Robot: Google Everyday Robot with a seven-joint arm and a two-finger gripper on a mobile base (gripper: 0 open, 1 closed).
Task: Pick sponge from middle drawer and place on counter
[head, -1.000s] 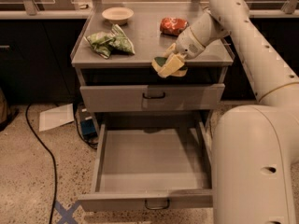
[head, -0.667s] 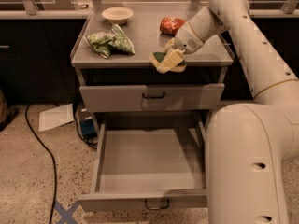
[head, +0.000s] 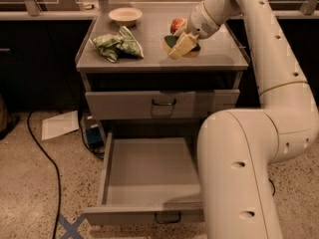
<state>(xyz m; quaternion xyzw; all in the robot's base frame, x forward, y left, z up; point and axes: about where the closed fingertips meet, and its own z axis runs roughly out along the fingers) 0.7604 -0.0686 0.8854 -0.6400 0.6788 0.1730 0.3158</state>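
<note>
My gripper (head: pixel 180 47) hangs low over the right middle of the grey counter (head: pixel 149 59). It is shut on the sponge (head: pixel 171 40), whose dark green face and yellow foam show around the cream fingers (head: pixel 182 44). I cannot tell whether the sponge touches the counter top. The middle drawer (head: pixel 149 176) is pulled out below, and its flat grey floor is bare. The arm comes in from the upper right.
One light-green snack bag lies on the counter's left. A pale bowl (head: pixel 124 15) stands at the back. A red object (head: pixel 177 25) sits behind the gripper. A closed drawer (head: pixel 162 103) lies under the counter. A cable (head: pixel 45 153) and paper (head: pixel 60 125) lie on the floor.
My gripper has carried the sponge from the counter's front right edge back and inward, so that it now sits over the counter top. The drawer has stayed open.
</note>
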